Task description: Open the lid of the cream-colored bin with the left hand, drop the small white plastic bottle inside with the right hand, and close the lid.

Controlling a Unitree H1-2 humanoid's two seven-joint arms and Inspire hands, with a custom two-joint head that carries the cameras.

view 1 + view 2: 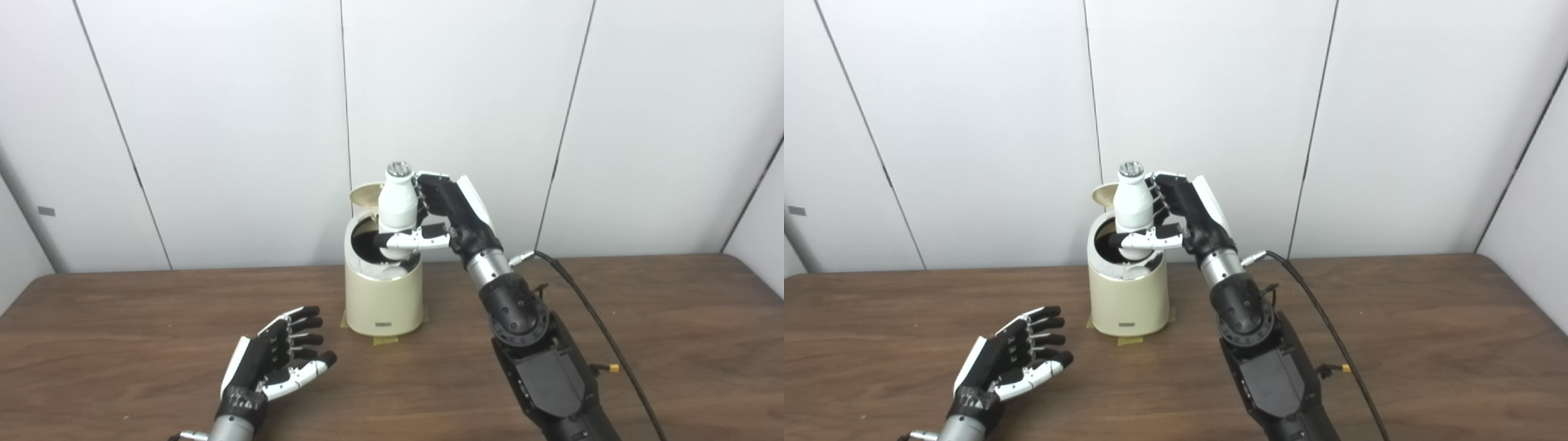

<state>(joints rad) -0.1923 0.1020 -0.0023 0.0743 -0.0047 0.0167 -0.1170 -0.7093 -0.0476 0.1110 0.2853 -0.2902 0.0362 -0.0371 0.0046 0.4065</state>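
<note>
Table (612, 294) carries my cream bin (384, 300), lid (362, 195) tipped up behind its mouth. Right hand (444, 214) grips the white bottle (397, 205) upright just over that opening. Left hand (278, 358) rests near the bin, fingers spread, holding nothing.

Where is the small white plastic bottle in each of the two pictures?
Left eye view: small white plastic bottle is just right of centre, upright over the open cream-colored bin.
Right eye view: bottle sits left of centre, over the same bin.
Shared landmark: the right hand gripping the bottle.
</note>
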